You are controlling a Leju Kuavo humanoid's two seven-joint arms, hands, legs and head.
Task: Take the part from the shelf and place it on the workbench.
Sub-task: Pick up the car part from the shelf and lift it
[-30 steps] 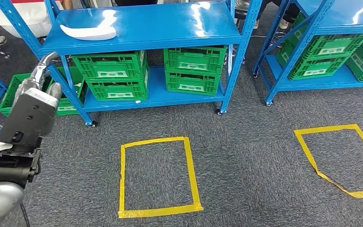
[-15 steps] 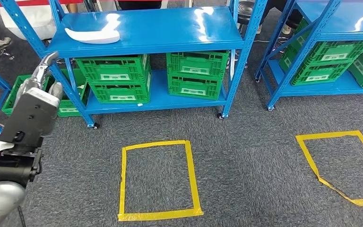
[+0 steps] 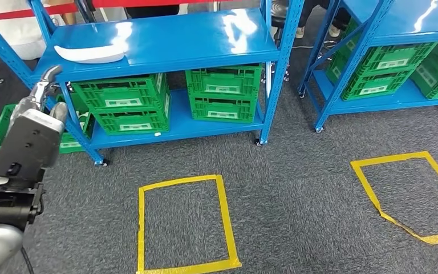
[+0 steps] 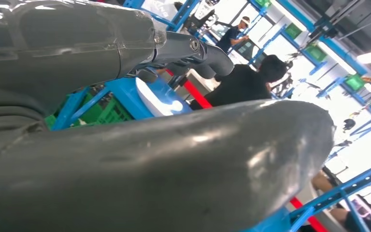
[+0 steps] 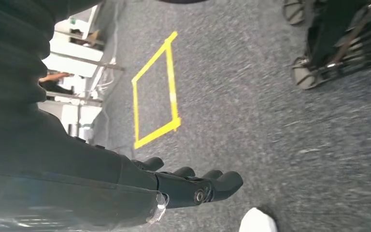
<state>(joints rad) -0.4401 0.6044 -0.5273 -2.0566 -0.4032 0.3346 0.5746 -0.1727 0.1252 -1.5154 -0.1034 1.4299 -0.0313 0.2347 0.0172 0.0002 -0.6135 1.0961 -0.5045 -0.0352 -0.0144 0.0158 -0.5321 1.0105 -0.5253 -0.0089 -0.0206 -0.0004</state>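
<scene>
Nearest: left robot hand (image 3: 41,94), grey ribbed cover with darker fingers, raised at the left of the head view. Fingers extended with nothing between them; it holds nothing. It sits higher than the top shelf board and short of it.

Right robot hand (image 5: 193,186): hanging over grey carpet, fingers loosely apart, holding nothing.

Floor: yellow tape rectangle (image 3: 182,225) on grey carpet, directly ahead.

Beyond: blue steel shelving rack (image 3: 205,40) with green plastic crates (image 3: 126,103) on its lower board.

Farthest: white curved plastic part (image 3: 90,53), lying flat at the left end of the top board, untouched.

Change: the whole head view has shifted since a second ago, with rack and tape sliding leftward together. This is camera movement, not movement of things. The raised left arm keeps its posture.

Judgement: the robot is squaring up to the rack; reaching and grasping are not yet begun.
</scene>
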